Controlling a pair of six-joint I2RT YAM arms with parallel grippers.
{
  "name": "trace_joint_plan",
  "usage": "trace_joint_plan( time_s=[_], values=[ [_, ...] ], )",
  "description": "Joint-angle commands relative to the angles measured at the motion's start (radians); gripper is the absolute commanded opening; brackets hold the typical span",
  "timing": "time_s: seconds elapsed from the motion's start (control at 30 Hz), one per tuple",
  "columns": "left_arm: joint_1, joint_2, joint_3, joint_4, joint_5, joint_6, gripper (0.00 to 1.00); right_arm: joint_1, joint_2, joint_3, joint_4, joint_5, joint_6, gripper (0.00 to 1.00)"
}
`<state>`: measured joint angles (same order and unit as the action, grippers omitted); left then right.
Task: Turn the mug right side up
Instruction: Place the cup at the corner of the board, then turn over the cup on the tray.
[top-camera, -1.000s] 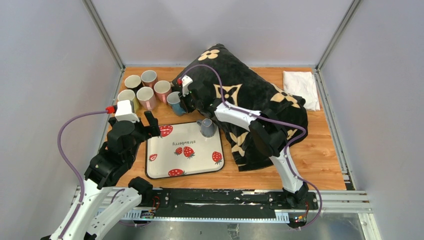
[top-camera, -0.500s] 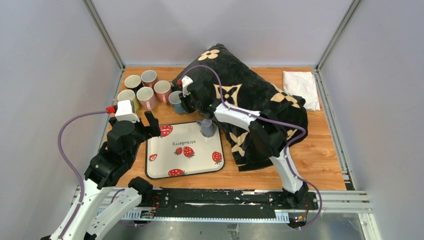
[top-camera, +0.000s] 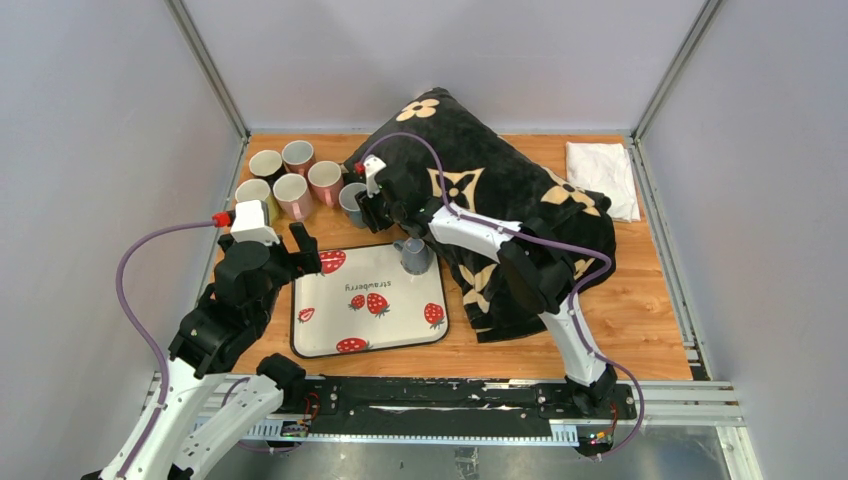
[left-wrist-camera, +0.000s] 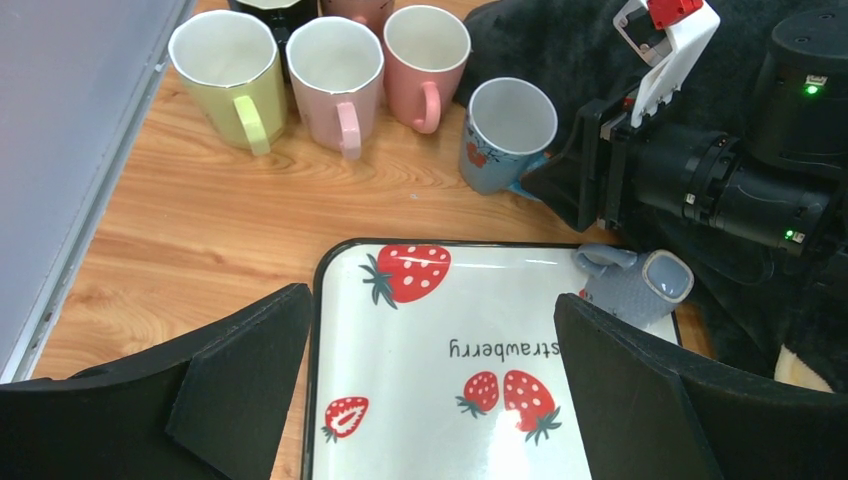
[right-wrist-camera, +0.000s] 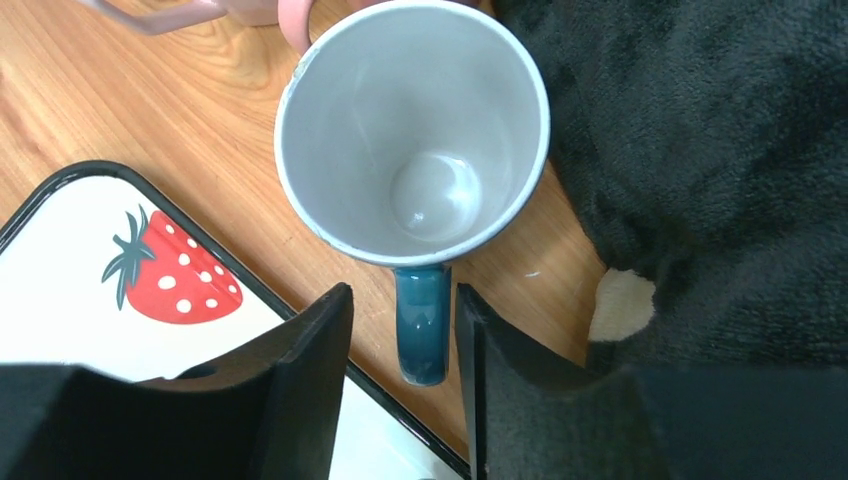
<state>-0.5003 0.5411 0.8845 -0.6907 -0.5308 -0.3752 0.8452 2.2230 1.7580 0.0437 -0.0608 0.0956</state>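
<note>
You can read one text item only: the word "strawberry" (left-wrist-camera: 502, 349). It is printed in dark lower-case letters on the white face of the tray (left-wrist-camera: 318, 340). In the left wrist view, the word appears upside down. It lies between the large strawberry print (left-wrist-camera: 405, 273) near the tray's far left corner and the pair of strawberry prints (left-wrist-camera: 500, 392) nearer the camera. In the top external view, the same word also reads inverted; the letters are small but legible.

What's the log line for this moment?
blue mug: upright on table | right gripper: open, astride its handle | left gripper: open, over tray | grey mug: on tray
</note>
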Motion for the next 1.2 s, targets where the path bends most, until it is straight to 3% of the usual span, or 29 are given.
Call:
trace_joint_plan(
  time_s=[0.0,0.23,0.63,1.17],
  values=[
    [-0.004,-0.003,-0.007,0.015,0.01,-0.006,1.0,-0.002,-0.103,-0.033,0.013,-0.015,-0.01,0.48],
    [-0.004,0.008,-0.013,0.026,0.036,-0.011,1.0,-0.003,-0.213,-0.067,-0.196,0.054,0.031,0.48],
    [-0.004,0.022,-0.036,0.053,0.09,-0.021,1.0,-0.052,-0.192,0.023,-0.552,0.015,0.083,0.48],
    [-0.004,0.049,-0.037,0.065,0.129,-0.03,1.0,-0.052,-0.125,0.073,-0.63,-0.093,0.065,0.48]
  ],
)
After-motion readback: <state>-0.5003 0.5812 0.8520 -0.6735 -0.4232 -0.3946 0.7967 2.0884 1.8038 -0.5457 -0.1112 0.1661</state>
